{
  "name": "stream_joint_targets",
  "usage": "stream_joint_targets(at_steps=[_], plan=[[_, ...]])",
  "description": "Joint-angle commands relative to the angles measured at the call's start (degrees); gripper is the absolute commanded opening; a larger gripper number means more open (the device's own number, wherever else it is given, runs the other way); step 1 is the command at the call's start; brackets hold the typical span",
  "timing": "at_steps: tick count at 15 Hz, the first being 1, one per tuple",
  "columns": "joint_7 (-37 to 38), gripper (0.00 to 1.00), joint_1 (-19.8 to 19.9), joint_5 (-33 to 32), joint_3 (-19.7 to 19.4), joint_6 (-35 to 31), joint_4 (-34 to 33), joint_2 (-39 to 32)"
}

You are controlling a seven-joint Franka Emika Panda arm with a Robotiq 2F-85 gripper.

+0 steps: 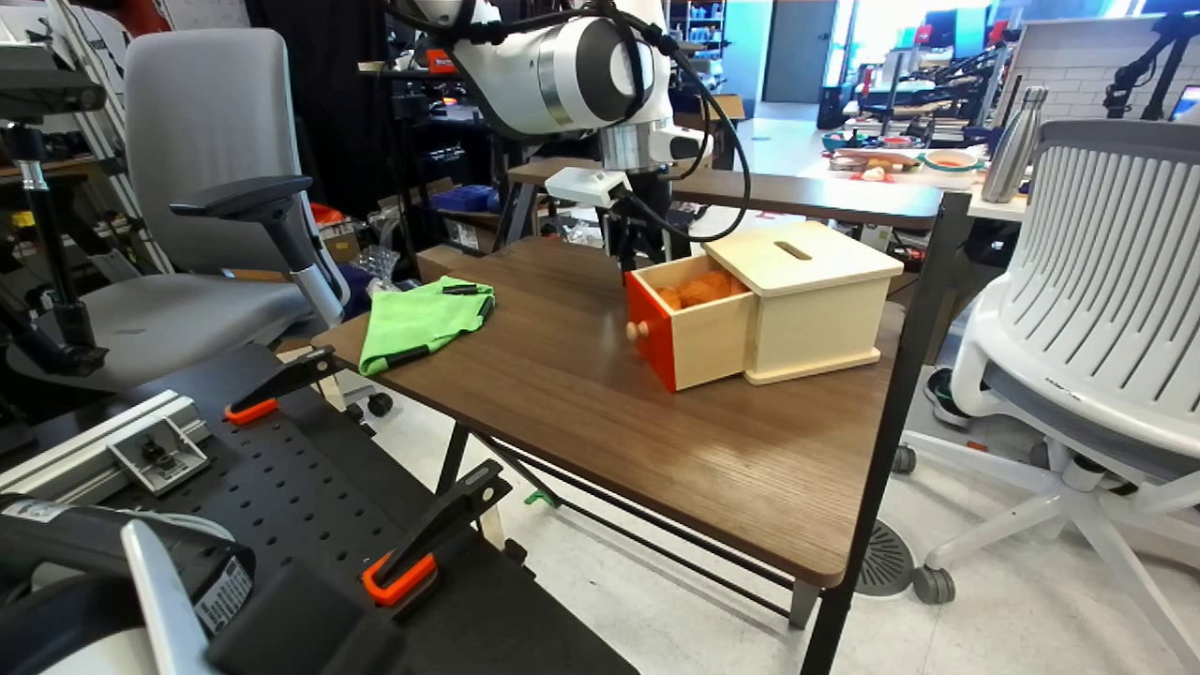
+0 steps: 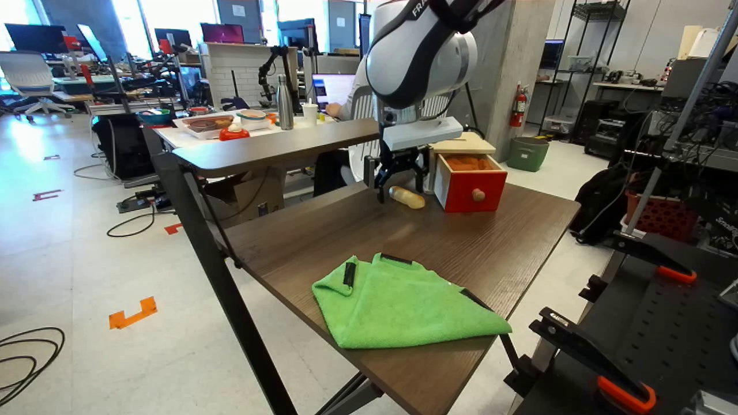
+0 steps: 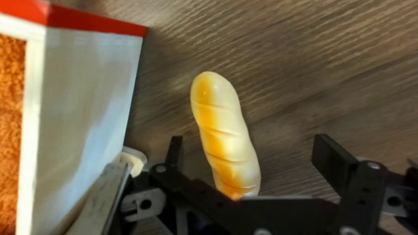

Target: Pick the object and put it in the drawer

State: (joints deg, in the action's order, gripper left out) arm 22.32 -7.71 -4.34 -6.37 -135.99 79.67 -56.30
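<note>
Bread-shaped object (image 3: 226,137) lies on the table (image 3: 310,71), in wrist view between the wide-parted jaws of the claw (image 3: 250,150)

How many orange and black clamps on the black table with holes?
2 along one edge of the black table: one clamp nearer the gray chair, a second clamp farther away. Others may be hidden.

In an exterior view, the camera looks obliquely down on the desk (image 1: 562,394), toward the side and front of the drawer (image 1: 712,347). In an exterior view, the camera faces the drawer front (image 2: 461,199) across the green cloth (image 2: 415,305). Both cover desk, cloth and drawer. The wrist view looks steeply down at close range past the tool (image 3: 252,151), sharing the pale roll (image 2: 407,197) with an exterior view.
</note>
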Motion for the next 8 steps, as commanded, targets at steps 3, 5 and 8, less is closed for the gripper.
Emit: stream_joint_targets(at_steps=[3, 5, 8], plan=[[-0.3, 0.58, -0.6, -0.7, -1.5, 1.8, -4.3, -2.7], [-0.3, 0.42, -0.7, -0.6, -1.4, 1.8, -4.3, -2.4], [-1.0, 0.20, -1.1, -0.4, -0.6, 1.5, -2.8, -0.8]])
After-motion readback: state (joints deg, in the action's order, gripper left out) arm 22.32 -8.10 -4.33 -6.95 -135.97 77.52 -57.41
